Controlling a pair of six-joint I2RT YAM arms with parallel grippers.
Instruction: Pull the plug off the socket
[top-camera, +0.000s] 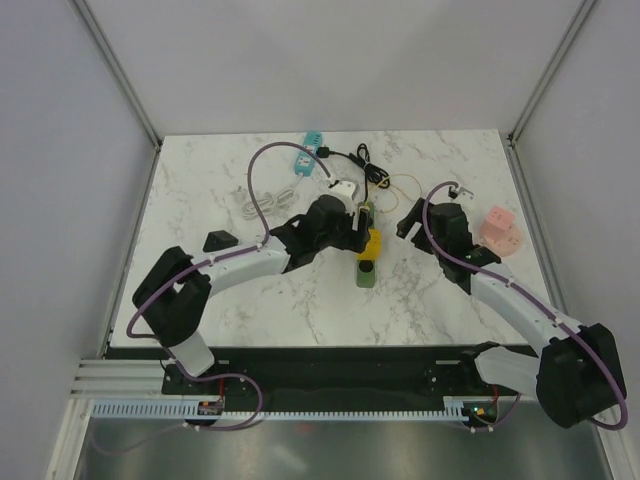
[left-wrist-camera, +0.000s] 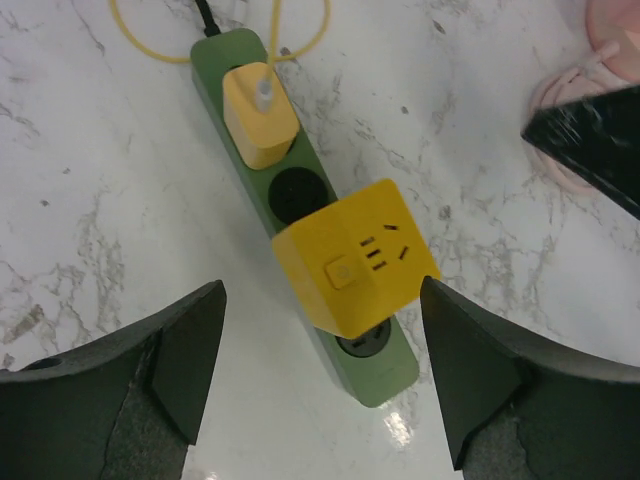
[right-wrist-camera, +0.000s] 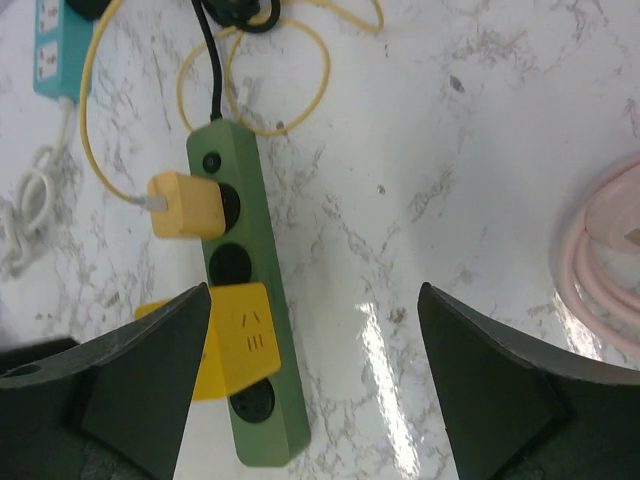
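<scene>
A green power strip (top-camera: 364, 272) lies mid-table. A large yellow cube plug (top-camera: 371, 243) sits in a socket near its near end, and a small yellow charger (left-wrist-camera: 258, 115) with a yellow cable sits near its far end. My left gripper (top-camera: 360, 222) is open and hovers over the strip. In the left wrist view its fingers (left-wrist-camera: 185, 340) straddle the cube plug (left-wrist-camera: 355, 260) without touching it. My right gripper (top-camera: 406, 222) is open and empty, just right of the strip (right-wrist-camera: 280, 400). The cube (right-wrist-camera: 240, 330) is beside its left finger.
A teal power strip (top-camera: 311, 150), black cable (top-camera: 365, 165), white plug (top-camera: 343, 187) and white cable (top-camera: 250, 205) lie at the back. A pink block (top-camera: 500, 232) with a pink cable (right-wrist-camera: 600, 260) is at the right. A small black piece (top-camera: 220, 240) lies left.
</scene>
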